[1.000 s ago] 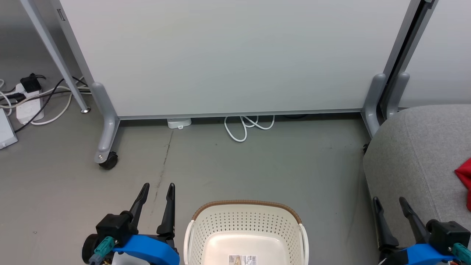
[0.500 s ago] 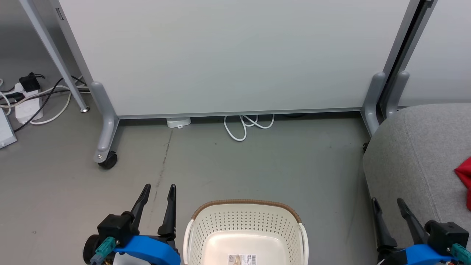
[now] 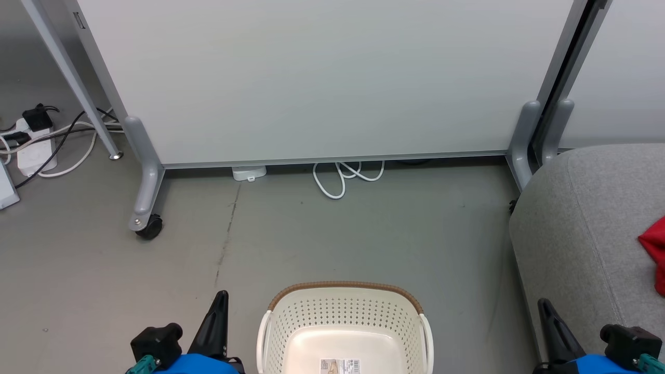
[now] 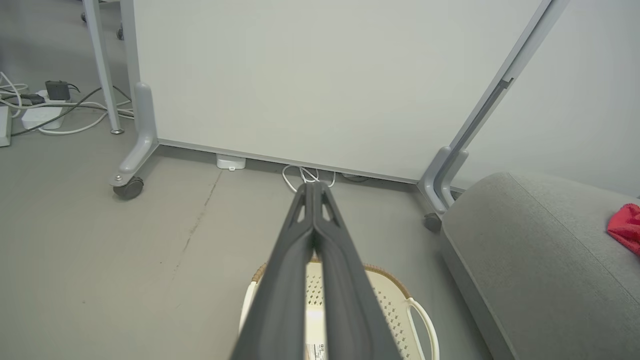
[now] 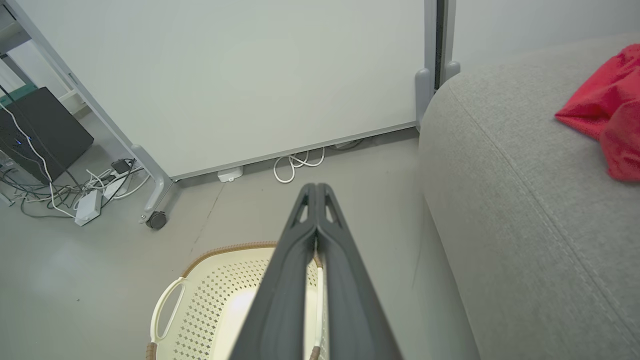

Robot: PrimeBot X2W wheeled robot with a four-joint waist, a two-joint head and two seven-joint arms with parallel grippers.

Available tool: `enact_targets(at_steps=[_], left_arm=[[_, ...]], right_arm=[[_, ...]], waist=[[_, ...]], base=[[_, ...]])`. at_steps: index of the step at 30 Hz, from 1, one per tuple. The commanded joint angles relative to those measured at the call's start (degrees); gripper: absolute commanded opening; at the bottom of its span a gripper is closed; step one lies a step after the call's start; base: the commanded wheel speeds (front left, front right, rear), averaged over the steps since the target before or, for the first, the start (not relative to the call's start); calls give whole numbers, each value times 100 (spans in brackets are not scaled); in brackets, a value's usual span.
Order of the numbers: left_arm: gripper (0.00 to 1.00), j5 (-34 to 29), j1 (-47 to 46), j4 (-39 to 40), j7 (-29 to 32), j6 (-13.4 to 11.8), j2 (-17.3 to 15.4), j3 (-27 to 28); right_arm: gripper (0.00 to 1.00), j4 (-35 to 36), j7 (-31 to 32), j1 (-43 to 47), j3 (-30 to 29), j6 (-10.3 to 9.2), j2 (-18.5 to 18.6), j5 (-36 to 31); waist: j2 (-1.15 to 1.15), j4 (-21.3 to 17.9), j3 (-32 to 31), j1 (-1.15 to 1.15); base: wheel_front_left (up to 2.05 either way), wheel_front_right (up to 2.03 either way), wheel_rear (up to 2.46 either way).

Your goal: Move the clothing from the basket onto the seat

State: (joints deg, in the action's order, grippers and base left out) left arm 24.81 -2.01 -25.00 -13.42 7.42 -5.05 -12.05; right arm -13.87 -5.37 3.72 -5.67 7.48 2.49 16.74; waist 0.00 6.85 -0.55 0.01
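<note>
left gripper [image 4: 314, 186]: fingers pressed together, nothing between them; it hangs just left of the basket.
right gripper [image 5: 316, 187]: clenched too and empty, between the basket and the edge of the seat.
basket [image 3: 343, 284]: on the floor between the grippers; bare bottom with the barcode sticker [image 3: 340, 365] showing, no cloth in the visible part.
clothing [image 5: 607, 110]: red, lying on the seat [image 3: 571, 234], well apart from both grippers.
step: probably the start; the transfer looks not yet begun.
doing it well: get the red clothing from the seat into the basket, and keep both arms from knocking the basket and the seat.
</note>
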Motion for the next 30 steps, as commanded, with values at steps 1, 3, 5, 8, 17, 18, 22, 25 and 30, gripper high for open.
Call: enact_targets(at_steps=[1, 3, 5, 8, 17, 18, 22, 25, 30], left_arm=[[0, 190, -136, 131, 43, 0, -4, 64], [0, 383, -147, 156, 94, 0, -3, 110], [0, 575, -159, 181, 145, 0, -1, 156], [0, 854, -175, 218, 219, 1, 2, 222], [0, 1630, -217, 338, 429, 2, 13, 411], [0, 1711, -220, 350, 450, 2, 14, 430], [0, 2027, -237, 400, 538, 2, 20, 513], [0, 2255, -249, 436, 600, 3, 25, 569], [0, 2615, -268, 491, 701, 3, 33, 661]], right_arm=[[0, 76, 33, -143, -15, 0, 22, 207], [0, 80, 61, -165, -12, 0, 22, 420], [0, 84, 89, -187, -9, 0, 23, 630], [0, 88, 132, -220, -7, 0, 24, 935], [0, 86, 263, -324, -12, 0, 28, 1789], [0, 85, 278, -335, -13, 0, 29, 1877], [0, 81, 334, -373, -17, 0, 30, 2224], [0, 78, 373, -409, -21, 1, 31, 2476], [0, 72, 436, -460, -26, 1, 33, 2872]], waist=[[0, -5, 0, 0], [0, -17, 2, 0], [0, -28, 3, 0], [0, -45, 5, 0], [0, -97, 10, 0], [0, -103, 11, 0], [0, -126, 13, 0], [0, -143, 15, -1], [0, -171, 18, -1]], base=[[0, 0, 0], [0, 0, 0], [0, 0, 0], [0, 0, 0], [0, 0, 0], [0, 0, 0], [0, 0, 0], [0, 0, 0], [0, 0, 0]])
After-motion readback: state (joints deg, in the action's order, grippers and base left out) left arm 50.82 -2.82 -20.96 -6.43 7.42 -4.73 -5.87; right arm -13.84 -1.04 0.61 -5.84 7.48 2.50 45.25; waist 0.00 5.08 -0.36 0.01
